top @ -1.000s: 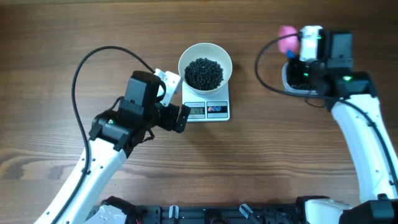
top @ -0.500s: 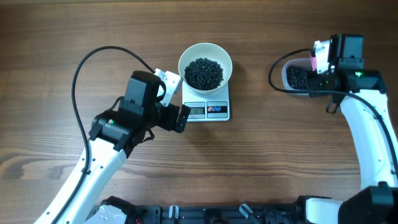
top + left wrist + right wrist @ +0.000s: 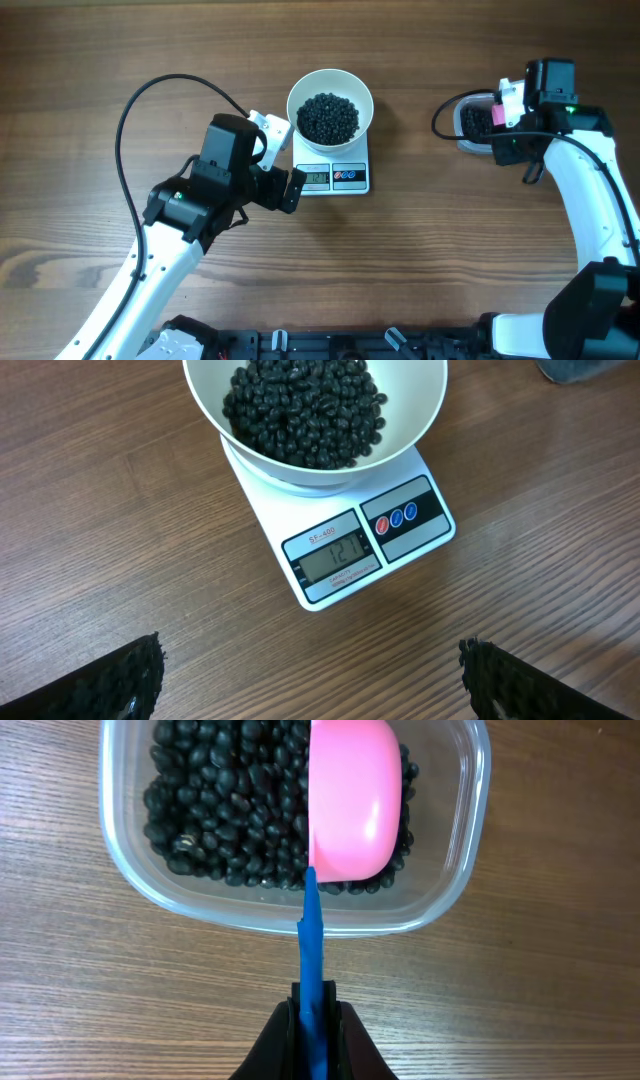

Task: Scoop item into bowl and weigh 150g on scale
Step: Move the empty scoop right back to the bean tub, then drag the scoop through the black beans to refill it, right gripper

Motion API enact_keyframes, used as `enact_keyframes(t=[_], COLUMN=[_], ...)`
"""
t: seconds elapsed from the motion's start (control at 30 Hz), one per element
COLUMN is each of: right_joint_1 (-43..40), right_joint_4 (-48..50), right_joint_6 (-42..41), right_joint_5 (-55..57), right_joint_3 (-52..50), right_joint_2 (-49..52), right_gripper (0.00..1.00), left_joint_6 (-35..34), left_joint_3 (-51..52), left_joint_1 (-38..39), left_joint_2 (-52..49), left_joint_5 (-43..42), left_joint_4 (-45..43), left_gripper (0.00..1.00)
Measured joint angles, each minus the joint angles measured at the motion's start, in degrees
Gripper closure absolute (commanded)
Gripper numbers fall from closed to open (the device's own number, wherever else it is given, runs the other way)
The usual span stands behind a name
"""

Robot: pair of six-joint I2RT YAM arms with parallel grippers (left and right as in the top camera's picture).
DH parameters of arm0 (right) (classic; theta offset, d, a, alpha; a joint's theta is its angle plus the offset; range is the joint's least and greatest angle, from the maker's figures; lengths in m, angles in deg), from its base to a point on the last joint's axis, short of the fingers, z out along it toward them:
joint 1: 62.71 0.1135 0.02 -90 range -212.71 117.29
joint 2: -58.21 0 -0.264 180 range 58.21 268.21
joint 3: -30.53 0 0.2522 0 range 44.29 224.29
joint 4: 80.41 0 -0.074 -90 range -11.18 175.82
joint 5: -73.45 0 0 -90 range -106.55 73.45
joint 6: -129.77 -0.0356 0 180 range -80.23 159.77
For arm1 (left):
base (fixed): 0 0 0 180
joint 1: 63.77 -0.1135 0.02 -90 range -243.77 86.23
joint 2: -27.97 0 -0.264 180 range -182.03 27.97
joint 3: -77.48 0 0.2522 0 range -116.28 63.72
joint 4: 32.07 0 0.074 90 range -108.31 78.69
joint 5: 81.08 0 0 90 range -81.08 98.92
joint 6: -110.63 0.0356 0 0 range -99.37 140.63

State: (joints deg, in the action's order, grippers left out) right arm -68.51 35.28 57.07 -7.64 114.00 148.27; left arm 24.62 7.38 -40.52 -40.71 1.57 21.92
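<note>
Right jaws pinch the blue handle of a pink plastic scoop [image 3: 357,800], its cup over tiny round black beans [image 3: 220,810] in a clear plastic tub [image 3: 128,870]. Left jaws gape wide, empty, beside the flat white scale [image 3: 400,550] bearing the glossy white bowl [image 3: 420,400] of beans.

The right gripper [image 3: 312,1017] now sits further right than a second ago, off the clear tub [image 3: 462,128] that it then covered, so the overhead view now shows the black beans [image 3: 476,118] inside. The pink scoop [image 3: 355,800], which then stuck out beyond the tub's far left corner, now hangs over the beans within the tub's walls, and only a sliver of pink shows from above.
</note>
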Motion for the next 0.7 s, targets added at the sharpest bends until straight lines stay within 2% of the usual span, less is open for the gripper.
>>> enact_keyframes(t=[0.33, 0.53, 0.7], right_joint_1=[-2.14, -2.47, -6.62], right_joint_4=[0.63, 0.37, -0.87], right_joint_6=[0.0, 0.04, 2.73], right_joint_5=[-10.47, -12.79, -20.7], right_joint_3=[-1.92, -1.95, -1.95], right_joint_2=[0.0, 0.02, 0.02], right_gripper=[0.96, 0.96, 0.96], left_joint_6=[0.0, 0.0, 0.0], left_joint_3=[0.0, 0.0, 0.0], left_joint_1=[0.0, 0.0, 0.0], left_joint_2=[0.0, 0.0, 0.0], left_joint_5=[0.0, 0.0, 0.0], left_joint_4=[0.0, 0.0, 0.0], left_gripper=[0.0, 0.0, 0.0])
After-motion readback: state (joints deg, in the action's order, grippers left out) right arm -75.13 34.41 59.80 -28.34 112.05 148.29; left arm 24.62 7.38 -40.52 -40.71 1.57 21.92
